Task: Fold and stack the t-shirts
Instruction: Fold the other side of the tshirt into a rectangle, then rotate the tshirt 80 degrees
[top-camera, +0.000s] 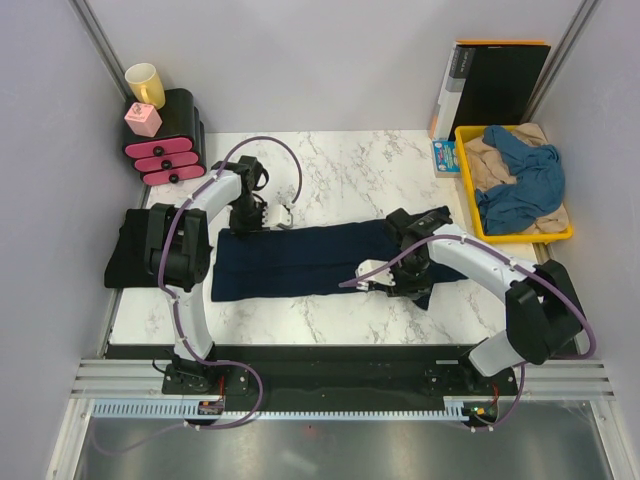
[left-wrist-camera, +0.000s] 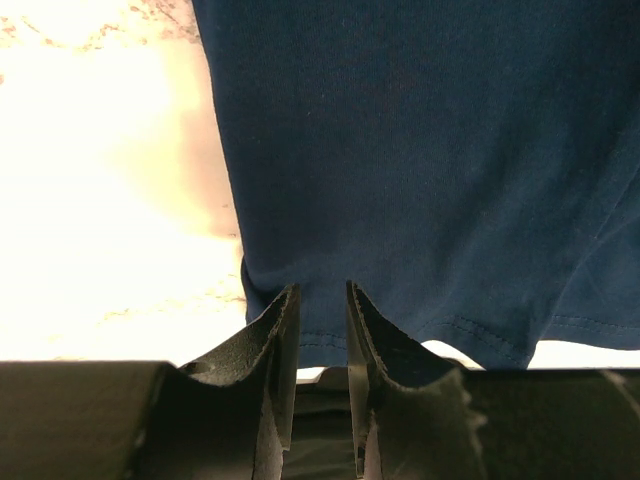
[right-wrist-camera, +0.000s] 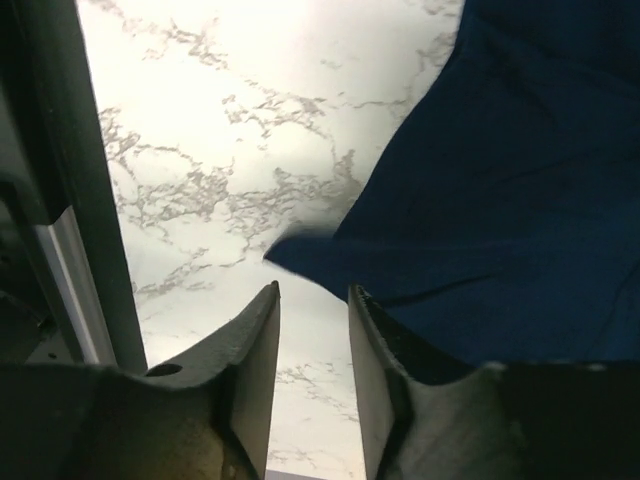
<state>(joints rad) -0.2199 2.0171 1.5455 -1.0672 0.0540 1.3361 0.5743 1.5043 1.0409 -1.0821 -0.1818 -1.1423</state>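
Navy t-shirt (top-camera: 300, 262) lay partly folded in a long strip; left gripper (left-wrist-camera: 320, 300) stood narrowly parted, shirt hem in the gap; right gripper (right-wrist-camera: 313, 300) narrowly parted, empty, shirt corner just ahead

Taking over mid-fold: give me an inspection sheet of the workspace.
Surface: marble table, no spills seen.
Job's things: navy t-shirt part-folded into a long strip mid-table; black shirt at left edge; blue shirt and beige shirt in yellow tray.
Clutter: folder, drawer unit, mug, pink cube along the back.
Grippers: left gripper parted over the navy hem; right gripper open, empty, beside its corner.
Cables: purple cables looped on both arms.
Surroundings: plain walls, nothing else seen.
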